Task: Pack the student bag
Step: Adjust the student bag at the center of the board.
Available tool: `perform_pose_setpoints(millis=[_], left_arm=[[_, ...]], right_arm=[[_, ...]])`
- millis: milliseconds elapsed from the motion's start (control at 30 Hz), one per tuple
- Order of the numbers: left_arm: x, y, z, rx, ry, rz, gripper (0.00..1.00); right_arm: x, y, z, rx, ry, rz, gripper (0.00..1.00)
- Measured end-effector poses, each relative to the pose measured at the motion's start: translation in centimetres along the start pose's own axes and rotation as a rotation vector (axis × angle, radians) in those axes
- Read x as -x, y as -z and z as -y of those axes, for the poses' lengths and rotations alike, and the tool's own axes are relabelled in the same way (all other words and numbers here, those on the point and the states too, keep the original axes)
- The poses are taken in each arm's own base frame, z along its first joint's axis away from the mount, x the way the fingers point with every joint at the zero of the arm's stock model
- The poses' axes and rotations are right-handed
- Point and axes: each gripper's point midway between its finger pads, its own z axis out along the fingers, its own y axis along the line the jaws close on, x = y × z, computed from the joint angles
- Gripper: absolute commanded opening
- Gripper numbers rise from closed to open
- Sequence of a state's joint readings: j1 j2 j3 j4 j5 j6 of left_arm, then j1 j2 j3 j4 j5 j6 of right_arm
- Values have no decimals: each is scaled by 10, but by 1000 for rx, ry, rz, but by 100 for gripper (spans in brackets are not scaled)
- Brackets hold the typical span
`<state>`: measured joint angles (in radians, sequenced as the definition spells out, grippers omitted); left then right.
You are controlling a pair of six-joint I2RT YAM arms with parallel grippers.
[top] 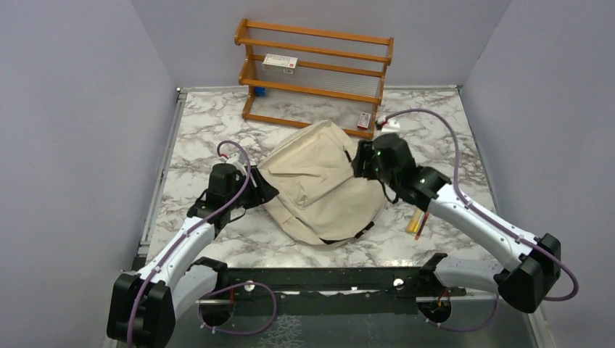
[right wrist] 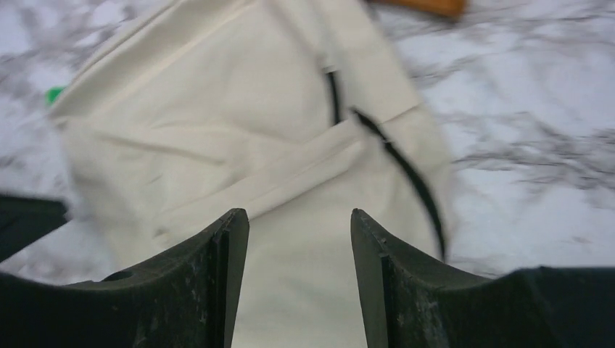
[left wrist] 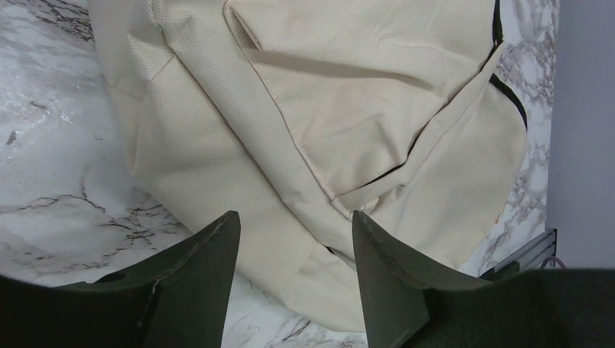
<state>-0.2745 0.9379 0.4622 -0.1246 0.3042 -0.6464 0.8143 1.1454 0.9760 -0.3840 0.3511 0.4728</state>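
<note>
Top external view: taken from above and behind the arm bases, looking down over the marble table (top: 203,130). Wrist views: taken past the left gripper (left wrist: 294,217) and right gripper (right wrist: 297,214), close on the student bag (top: 319,181), which is shared by all three views.

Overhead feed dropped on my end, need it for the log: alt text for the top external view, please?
A large cream fabric backpack lies on the white marble-patterned tabletop, the left gripper at its left edge and the right gripper at its right edge. Behind it stands an orange-brown wooden shelf rack holding a small white box.
</note>
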Motion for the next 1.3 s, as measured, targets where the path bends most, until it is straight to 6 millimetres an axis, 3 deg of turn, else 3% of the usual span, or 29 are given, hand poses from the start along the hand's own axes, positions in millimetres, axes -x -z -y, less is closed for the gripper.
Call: perform_pose_setpoints(millis=[100,200,333,467,633,800,1067,1167,1300], left_arm=[[-2,-2,-1,0,3,-13,65],[-4,-4,-2,4,7,-21,66],[-7,-10,-6,17,20,-40,67],[-17,-21,-12,31,32,-77,66],[-28,-39,-20,47,49,-123,61],[-22,-59,-22,63,56,-150,59],[33,-88,-2,63,-18,-83,61],[58,-98,6,75,-62,-55,61],[87,-106,17,88,-125,-27,64]], right_arm=[[15,-20,61,-156,-28,-23,63],[8,-43,100,-240,-43,-100,63],[-21,-69,136,-266,-89,-238,63],[-48,-86,154,-238,-135,-346,50],[-86,-88,144,-154,-158,-444,29],[-117,-72,130,-66,-209,-484,23],[-144,-29,92,105,-303,-509,24],[-150,-13,74,176,-328,-528,34],[-138,1,65,205,-327,-487,47]])
